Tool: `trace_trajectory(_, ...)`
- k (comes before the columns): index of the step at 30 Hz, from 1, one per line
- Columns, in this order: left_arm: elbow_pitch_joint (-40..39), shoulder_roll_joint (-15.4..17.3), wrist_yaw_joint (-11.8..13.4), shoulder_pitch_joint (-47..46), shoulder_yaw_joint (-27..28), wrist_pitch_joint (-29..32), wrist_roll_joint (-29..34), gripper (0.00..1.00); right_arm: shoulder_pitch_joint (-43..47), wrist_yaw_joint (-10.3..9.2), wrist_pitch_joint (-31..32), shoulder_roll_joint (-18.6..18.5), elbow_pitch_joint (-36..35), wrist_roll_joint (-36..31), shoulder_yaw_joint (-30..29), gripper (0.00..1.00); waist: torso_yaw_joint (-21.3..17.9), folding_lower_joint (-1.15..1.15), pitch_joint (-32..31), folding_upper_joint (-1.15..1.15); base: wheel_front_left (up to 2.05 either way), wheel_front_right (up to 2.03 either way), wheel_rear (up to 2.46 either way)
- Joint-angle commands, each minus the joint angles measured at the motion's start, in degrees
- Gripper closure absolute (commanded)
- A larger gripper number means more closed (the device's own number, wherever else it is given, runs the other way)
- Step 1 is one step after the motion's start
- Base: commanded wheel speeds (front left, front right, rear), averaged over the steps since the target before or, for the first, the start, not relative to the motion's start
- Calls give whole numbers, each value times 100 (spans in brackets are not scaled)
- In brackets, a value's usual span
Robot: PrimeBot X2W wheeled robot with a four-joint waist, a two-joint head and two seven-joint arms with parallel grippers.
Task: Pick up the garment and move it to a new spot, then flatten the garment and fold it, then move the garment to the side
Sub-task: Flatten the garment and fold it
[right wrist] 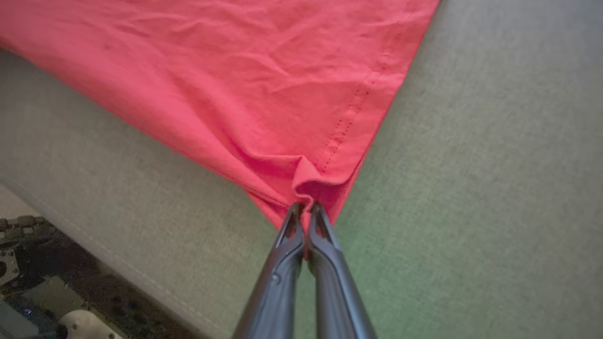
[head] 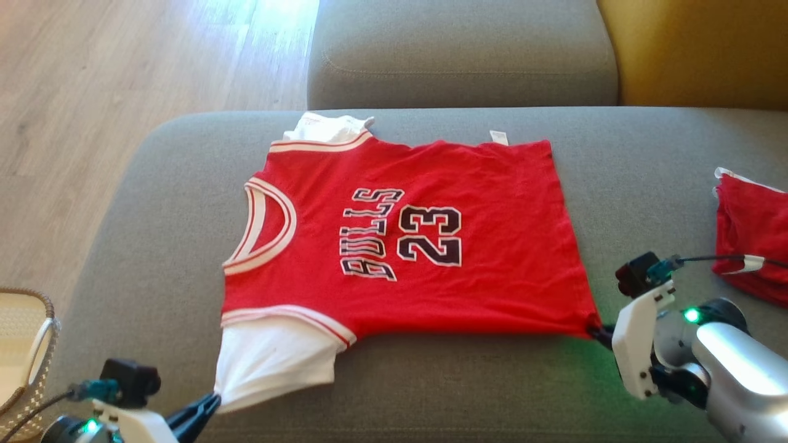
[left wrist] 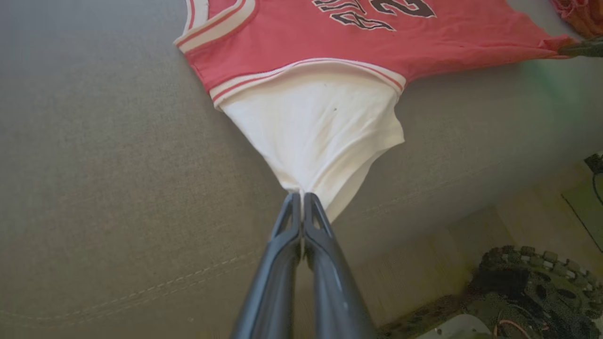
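Jersey runs lengthwise left to right, collar leftward. Left claw is clamped on the white sleeve, right claw on the hem corner.

garment: on the seat cushion, middle — neck left, hem right
left gripper: at its near-left sleeve tip
right gripper: at its near-right hem corner
other cloth: on the cushion, far right, apart
basket: beside the cushion, near left
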Motion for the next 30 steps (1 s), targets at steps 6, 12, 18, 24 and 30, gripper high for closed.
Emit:
trace_trajectory(6,-361,470,-3,-11,210,209,-217,100,250,-2,695,-577,-637,437,136,100,-5,0,-94,0,0,0,0)
trace_trajectory(12,-640,666,-8,217,152,510,-475,100,520,-2,1262,-928,-1093,679,39,100,-2,0,-171,0,0,0,0)
trace_trajectory(18,-920,889,-18,355,127,641,-636,100,798,-2,1606,-1156,-1598,790,-186,100,-21,0,-187,0,0,0,0)
trace_trajectory(24,-1034,878,6,213,209,571,-626,100,853,-2,1568,-1138,-1852,518,-473,100,-53,0,-76,0,0,0,0)
trace_trajectory(30,-1051,832,8,-119,329,459,-560,100,743,-2,1544,-993,-1978,242,-764,100,-88,0,101,0,0,0,0)
